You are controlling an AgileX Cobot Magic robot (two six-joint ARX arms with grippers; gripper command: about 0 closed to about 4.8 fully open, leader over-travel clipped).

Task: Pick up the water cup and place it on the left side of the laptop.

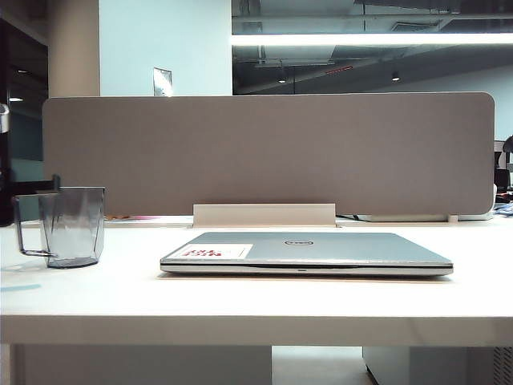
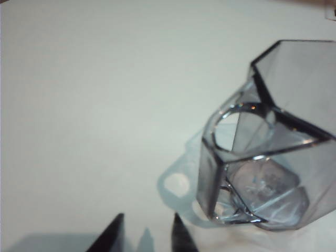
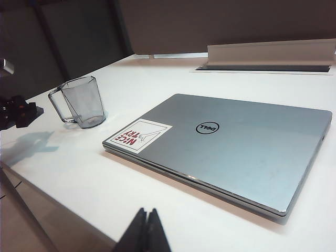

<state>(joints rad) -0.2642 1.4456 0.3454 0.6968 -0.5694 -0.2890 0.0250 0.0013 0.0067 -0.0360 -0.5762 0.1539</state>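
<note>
Currently the desk carries the closed laptop with the water cup upright at its 9 o'clock, well apart. Left gripper: jaws parted, empty, beside the cup; move in to grasp the handle. Right gripper: jaws clenched, empty.

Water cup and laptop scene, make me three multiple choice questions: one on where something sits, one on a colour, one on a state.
1. Where does the water cup stand in the exterior view?
A. on the laptop
B. left of the laptop
C. right of the laptop
2. What colour is the laptop lid?
A. silver-grey
B. red
C. black
3. How is the laptop?
A. open
B. closed flat
C. standing on edge

Answers: 1 B, the cup stands apart at the left of the table. 2 A, the lid is silver-grey with a white sticker. 3 B, the lid lies shut.
</note>
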